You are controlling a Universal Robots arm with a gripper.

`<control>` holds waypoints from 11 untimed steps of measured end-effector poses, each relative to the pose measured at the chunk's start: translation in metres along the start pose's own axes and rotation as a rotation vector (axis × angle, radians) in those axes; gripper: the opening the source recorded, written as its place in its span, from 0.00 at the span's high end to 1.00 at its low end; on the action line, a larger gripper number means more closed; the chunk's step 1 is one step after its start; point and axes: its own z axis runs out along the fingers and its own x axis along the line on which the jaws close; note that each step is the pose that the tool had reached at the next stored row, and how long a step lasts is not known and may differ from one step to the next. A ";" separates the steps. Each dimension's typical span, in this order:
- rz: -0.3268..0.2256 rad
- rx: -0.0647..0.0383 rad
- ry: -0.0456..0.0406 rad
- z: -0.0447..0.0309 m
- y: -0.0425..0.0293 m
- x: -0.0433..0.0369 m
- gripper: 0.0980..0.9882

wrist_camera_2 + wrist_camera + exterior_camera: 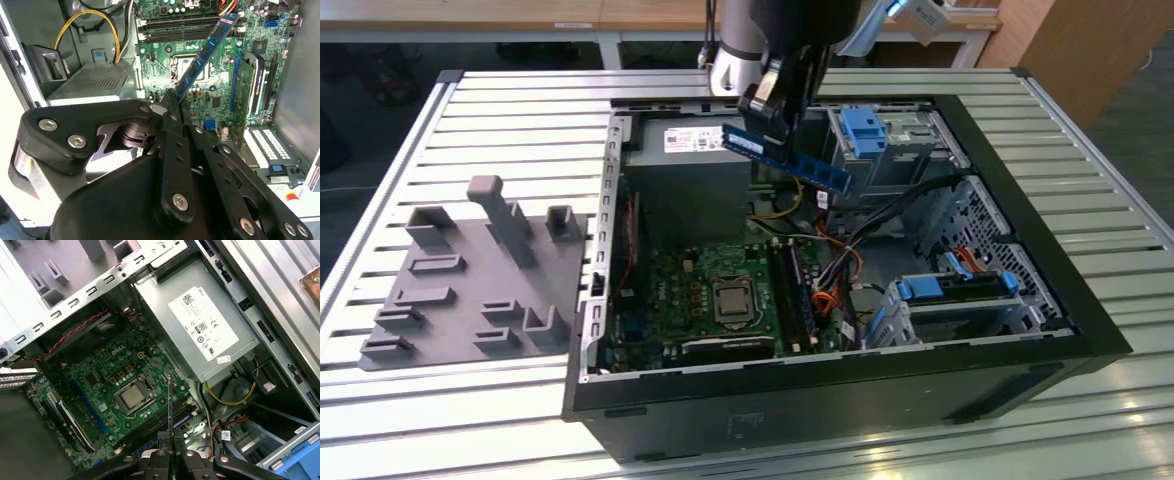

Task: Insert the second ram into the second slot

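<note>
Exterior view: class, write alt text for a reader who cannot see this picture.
The robot arm's fingers grip a blue memory stick, tilted in the air above an open computer case. The green circuit board lies below, and a grey holder sits beside the case on the exterior view's left.

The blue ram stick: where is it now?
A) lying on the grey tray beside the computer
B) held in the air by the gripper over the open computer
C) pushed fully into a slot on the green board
B: the gripper is shut on the middle of the blue ram stick, which hangs tilted over the open computer case, clear of the motherboard.
</note>
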 end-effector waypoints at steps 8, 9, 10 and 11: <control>0.038 0.000 -0.0014 0.0000 0.0000 0.0000 0.96; 0.043 0.001 -0.0016 0.0000 0.0000 0.0000 0.96; 0.049 0.001 -0.0019 0.0000 0.0000 0.0000 0.96; 0.053 0.001 -0.0020 0.0000 0.0000 0.0000 0.96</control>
